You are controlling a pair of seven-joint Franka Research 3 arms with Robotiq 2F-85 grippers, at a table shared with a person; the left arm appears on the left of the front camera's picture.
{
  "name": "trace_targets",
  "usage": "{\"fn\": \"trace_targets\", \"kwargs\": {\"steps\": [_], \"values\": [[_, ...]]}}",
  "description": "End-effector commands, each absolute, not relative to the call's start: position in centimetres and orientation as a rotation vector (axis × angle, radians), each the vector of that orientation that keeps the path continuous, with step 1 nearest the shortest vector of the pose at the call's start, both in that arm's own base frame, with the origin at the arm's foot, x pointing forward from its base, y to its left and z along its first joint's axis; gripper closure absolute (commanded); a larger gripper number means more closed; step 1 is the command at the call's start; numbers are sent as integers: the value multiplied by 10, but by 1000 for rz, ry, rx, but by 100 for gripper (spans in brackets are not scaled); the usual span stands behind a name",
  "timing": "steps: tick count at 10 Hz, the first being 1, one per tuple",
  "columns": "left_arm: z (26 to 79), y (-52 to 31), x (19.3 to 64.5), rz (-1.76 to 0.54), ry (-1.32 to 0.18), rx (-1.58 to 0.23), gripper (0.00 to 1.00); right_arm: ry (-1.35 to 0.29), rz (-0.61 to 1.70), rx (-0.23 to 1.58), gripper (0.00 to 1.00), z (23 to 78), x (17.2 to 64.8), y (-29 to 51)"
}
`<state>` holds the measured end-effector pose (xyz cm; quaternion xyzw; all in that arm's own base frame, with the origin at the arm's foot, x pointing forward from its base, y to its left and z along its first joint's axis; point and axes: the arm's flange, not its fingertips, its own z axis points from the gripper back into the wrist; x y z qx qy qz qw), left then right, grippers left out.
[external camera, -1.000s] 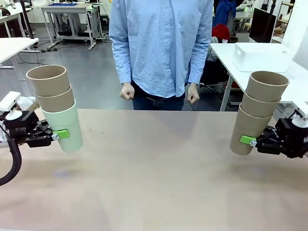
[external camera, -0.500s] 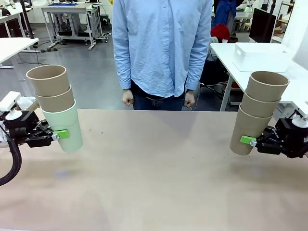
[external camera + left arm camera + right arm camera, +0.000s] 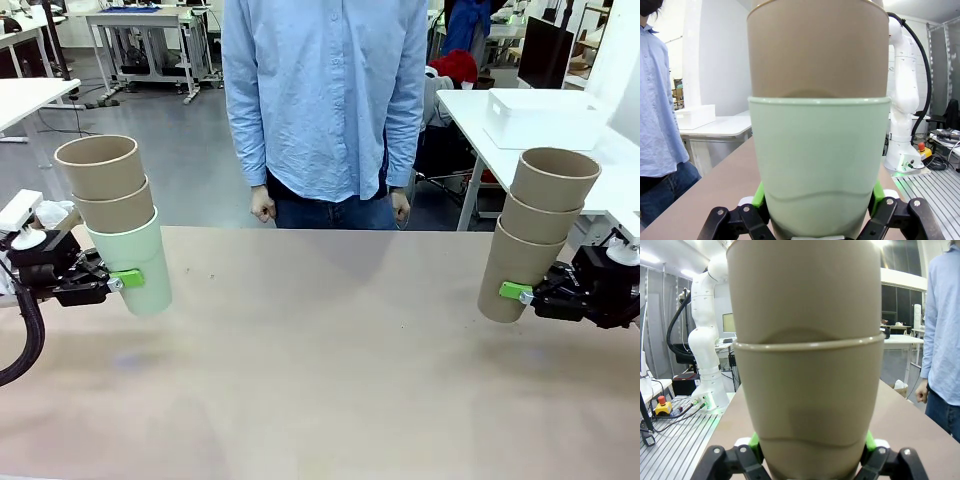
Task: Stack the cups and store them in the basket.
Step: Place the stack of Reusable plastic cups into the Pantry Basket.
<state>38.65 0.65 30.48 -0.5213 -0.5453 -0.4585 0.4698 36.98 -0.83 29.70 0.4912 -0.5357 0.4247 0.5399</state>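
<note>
The mint-bottomed stack of three tapered cups hangs over the left end of the tan bench, the all-tan stack over its right end (well apart), with a blue-shirted person behind, between them.

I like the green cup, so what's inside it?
A brown cup sits nested in the green cup, and a second brown cup sits in that one. Only their upper parts show; the walls cover the rest. Whether anything lies in the top cup cannot be seen.

you have one pale mint green cup, two tan-brown cups above it and three tan-brown cups opposite, all plain. the left gripper and right gripper are black with green pads. the table is beige, the person's shirt light blue.
</note>
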Motion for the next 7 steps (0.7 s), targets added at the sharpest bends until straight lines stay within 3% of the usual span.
{"fn": "trace_targets", "kwargs": {"steps": [1,7], "values": [[308,6,386,-1118,-1356,-1280,13,-1283,1019,1161,16,301,371,-8],[308,6,386,-1118,-1356,-1280,13,-1283,1019,1161,16,301,371,-8]]}}
